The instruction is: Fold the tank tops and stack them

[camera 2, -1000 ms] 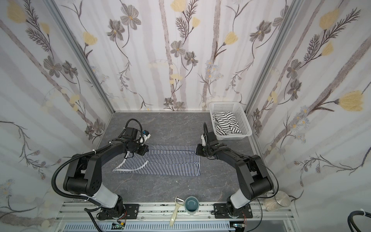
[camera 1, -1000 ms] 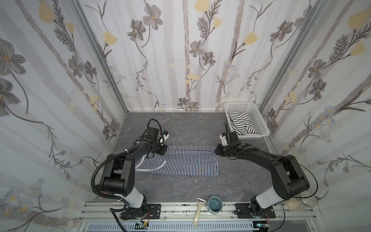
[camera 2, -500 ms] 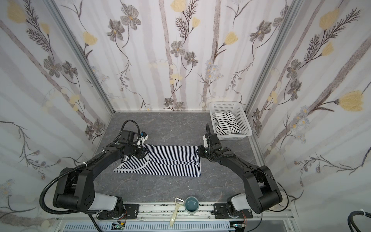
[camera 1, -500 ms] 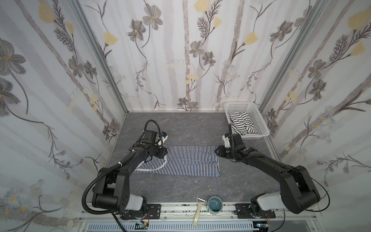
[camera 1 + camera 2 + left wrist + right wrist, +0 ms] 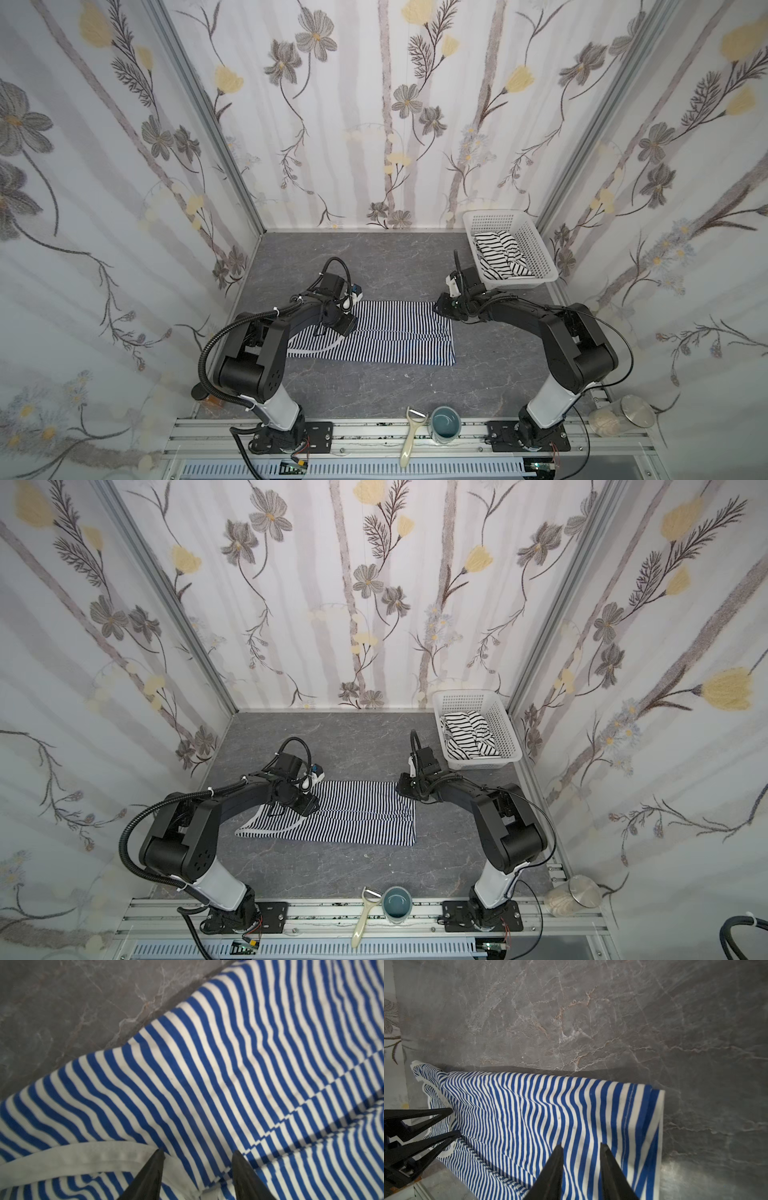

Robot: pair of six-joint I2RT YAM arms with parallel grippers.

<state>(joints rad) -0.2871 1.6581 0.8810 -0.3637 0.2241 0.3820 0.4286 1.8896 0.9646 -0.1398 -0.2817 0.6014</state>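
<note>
The tank top with fine navy-and-white stripes (image 5: 390, 332) (image 5: 353, 812) lies flat on the grey table, folded into a long band. My left gripper (image 5: 347, 322) (image 5: 308, 804) hovers over its strap end. In the left wrist view this gripper (image 5: 197, 1152) is open above the white binding (image 5: 83, 1155), nothing between its fingers. My right gripper (image 5: 440, 306) (image 5: 402, 789) is at the far hem corner. It (image 5: 580, 1146) is open over the striped cloth (image 5: 529, 1109). The other tank top (image 5: 498, 253) (image 5: 467, 733), white with black stripes, lies crumpled in the basket.
The white perforated basket (image 5: 538, 245) (image 5: 503, 725) stands at the back right corner. On the front rail lie a peeler (image 5: 411, 436) and a teal cup (image 5: 445, 423). A glass jar (image 5: 619, 417) sits outside at the right. Floral walls close in three sides.
Both grippers were shut at the top's far edge and have opened, letting the cloth go. The top lies where it was.
</note>
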